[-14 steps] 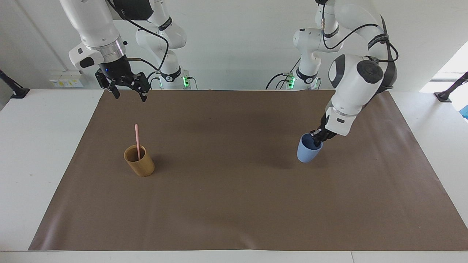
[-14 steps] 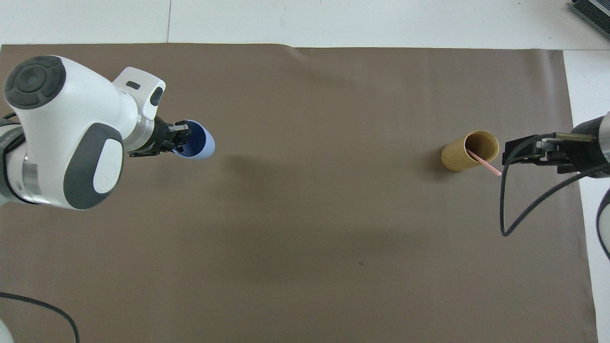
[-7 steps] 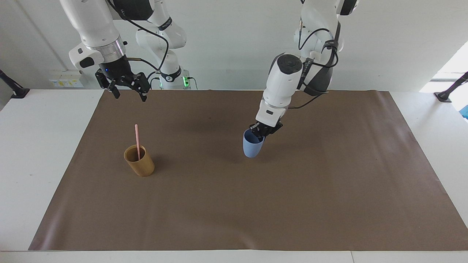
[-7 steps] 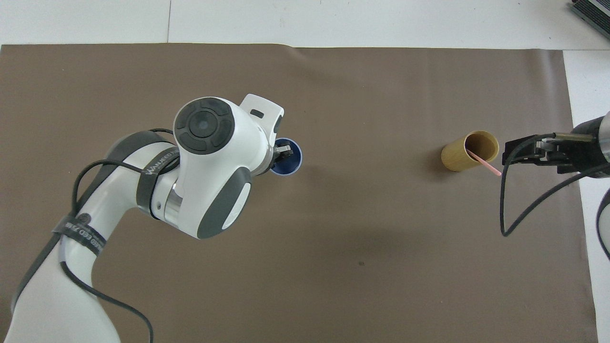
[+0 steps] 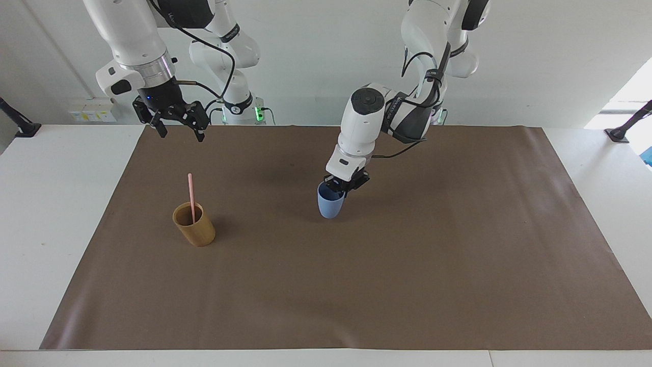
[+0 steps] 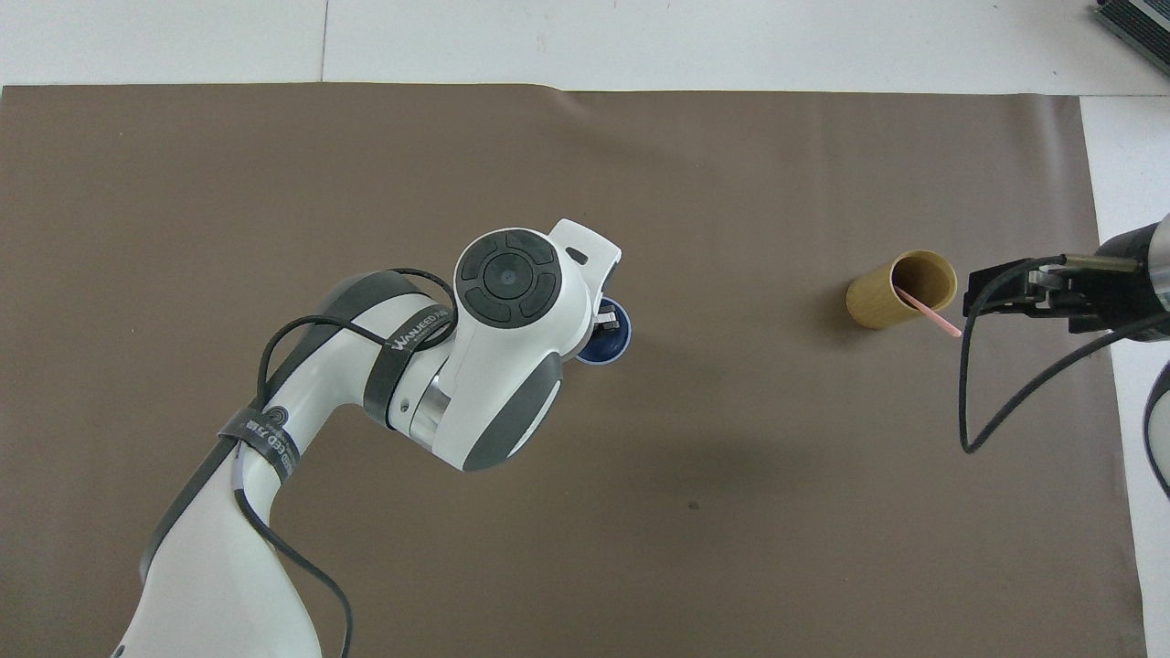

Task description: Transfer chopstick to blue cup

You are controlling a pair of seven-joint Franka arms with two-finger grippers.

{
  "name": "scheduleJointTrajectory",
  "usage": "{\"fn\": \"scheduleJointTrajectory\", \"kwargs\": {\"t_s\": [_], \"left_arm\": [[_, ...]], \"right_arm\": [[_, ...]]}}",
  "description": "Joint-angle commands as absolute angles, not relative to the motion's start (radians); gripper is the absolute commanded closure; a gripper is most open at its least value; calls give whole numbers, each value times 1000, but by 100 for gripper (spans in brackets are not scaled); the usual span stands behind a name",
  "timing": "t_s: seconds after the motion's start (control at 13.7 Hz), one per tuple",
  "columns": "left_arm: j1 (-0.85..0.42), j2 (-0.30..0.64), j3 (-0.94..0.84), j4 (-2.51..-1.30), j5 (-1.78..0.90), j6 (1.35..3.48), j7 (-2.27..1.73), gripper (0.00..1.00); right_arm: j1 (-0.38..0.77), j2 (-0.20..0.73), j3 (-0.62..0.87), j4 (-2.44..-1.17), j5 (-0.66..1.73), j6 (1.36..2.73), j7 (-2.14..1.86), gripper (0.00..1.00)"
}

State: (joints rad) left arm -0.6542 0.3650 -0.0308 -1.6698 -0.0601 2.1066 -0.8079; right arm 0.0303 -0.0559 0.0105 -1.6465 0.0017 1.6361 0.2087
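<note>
Facing view: my left gripper (image 5: 340, 189) pinches the blue cup (image 5: 329, 205) by its rim, mid-mat. I should set it down level. My right gripper (image 5: 179, 127) waits wide open. Overhead view: the chopstick (image 6: 925, 310) leans in the tan cup (image 6: 900, 290), toward the right arm's edge of the brown mat (image 6: 731, 503); white table (image 6: 731, 41) around.

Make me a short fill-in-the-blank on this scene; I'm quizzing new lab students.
1. The chopstick stands in the ____ cup.
2. The left end effector is shut on the rim of the ____ cup.
3. The right end effector waits with its fingers ____.
4. The chopstick's cup is on a ____ mat.

Missing words: tan; blue; open; brown
</note>
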Motion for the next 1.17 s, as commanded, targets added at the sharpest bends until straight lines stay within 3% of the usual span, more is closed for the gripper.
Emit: {"fn": "scheduleJointTrajectory", "kwargs": {"t_s": [0.0,0.15,0.29,0.37,0.44,0.66,0.8,0.95,1.1], "left_arm": [[-681,388,-12,-1664,-40,2123,-805,100],[-686,391,-12,-1686,-40,2138,-808,100],[-687,410,-12,-1687,-40,2160,-811,86],[-686,411,-12,-1677,-40,2152,-811,58],[-687,413,-11,-1675,-32,2155,-813,4],[-673,370,-5,-1672,-31,2110,-808,0],[-655,310,15,-1674,-31,2054,-807,0],[-615,256,17,-1675,-31,2001,-798,0],[-554,191,15,-1678,-31,1933,-729,0]], "right_arm": [[-9,-45,9,-1654,18,1719,184,0],[-17,-34,8,-1704,9,1777,106,0],[-24,-34,8,-1788,9,1842,80,0],[-25,-32,8,-1831,6,1873,72,0],[-17,-32,8,-1886,-1,1928,69,0],[-14,-31,8,-2009,-41,2041,23,0],[-18,-43,8,-2037,-44,2039,-23,8],[-20,-60,8,-2068,-44,2039,-55,43],[-18,-60,8,-2068,-46,2046,-57,85]]}}
